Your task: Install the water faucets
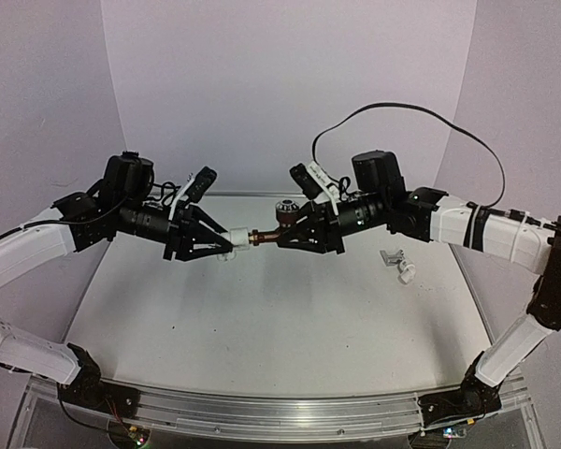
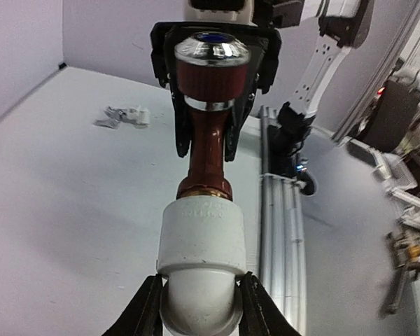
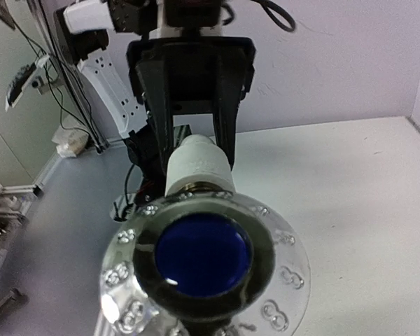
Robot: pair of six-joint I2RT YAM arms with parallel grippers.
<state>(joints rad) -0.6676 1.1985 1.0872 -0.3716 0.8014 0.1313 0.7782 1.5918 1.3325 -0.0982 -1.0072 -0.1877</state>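
Lilac walls (image 1: 262, 84) are closing in a white table (image 1: 262, 337), and above its far middle the brown faucet (image 2: 206, 133) is hanging in the air between my two arms. Its brass threaded end is sitting at the mouth of a white pipe fitting (image 2: 201, 241), and its round knob (image 3: 203, 252) is filling the right wrist view.

The left tool (image 2: 201, 285) is clamping the fitting's elbow, one jaw on either side. The right tool (image 1: 285, 239) is gripping the faucet's body just under the knob, fingers pressing on both sides.

I am judging this as the screwing-in step for the brown faucet; how deep the threads are seated I cannot tell. Next I am expecting to need a wrist roll on the right, with the left bracing the fitting against turning and both parts in line.

Over on the right of the table, a silvery and white piece (image 1: 397, 265) is lying, likely the chrome faucet awaiting its turn.
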